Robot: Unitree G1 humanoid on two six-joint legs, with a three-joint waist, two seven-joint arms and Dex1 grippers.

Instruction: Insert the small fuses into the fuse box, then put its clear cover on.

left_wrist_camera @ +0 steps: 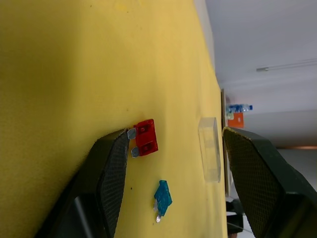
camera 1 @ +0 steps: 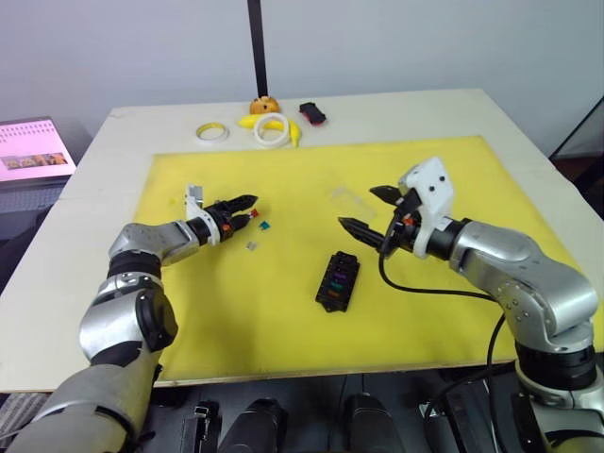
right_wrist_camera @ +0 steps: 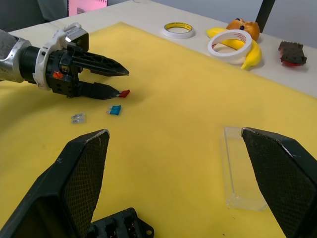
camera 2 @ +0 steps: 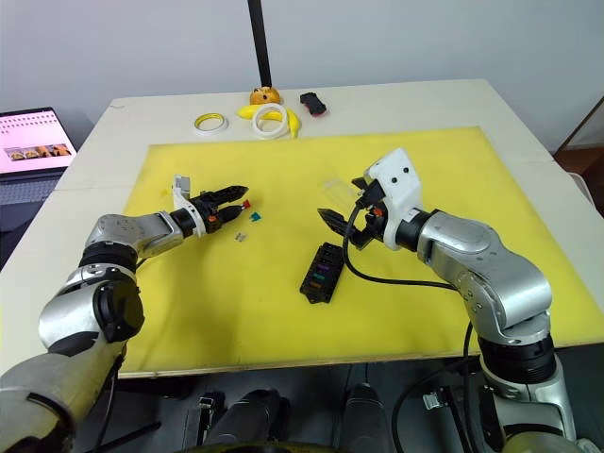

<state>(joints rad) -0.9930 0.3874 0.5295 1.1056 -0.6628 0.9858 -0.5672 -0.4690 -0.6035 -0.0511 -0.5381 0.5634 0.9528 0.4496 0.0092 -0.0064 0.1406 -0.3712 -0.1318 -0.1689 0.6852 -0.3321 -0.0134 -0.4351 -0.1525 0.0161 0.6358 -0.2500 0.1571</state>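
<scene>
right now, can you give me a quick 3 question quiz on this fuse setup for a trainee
1. True or false: the clear cover is already on the fuse box.
2. Which loose fuse lies closest to the left hand? A) red B) teal C) grey
3. Fill in: both hands are ____ (open or shut).

Key:
1. False. The cover lies on the yellow mat, apart from the box, near the right hand.
2. A. The red fuse sits right at one fingertip; the teal fuse and the grey fuse lie further off.
3. Open. Neither holds anything.
</scene>
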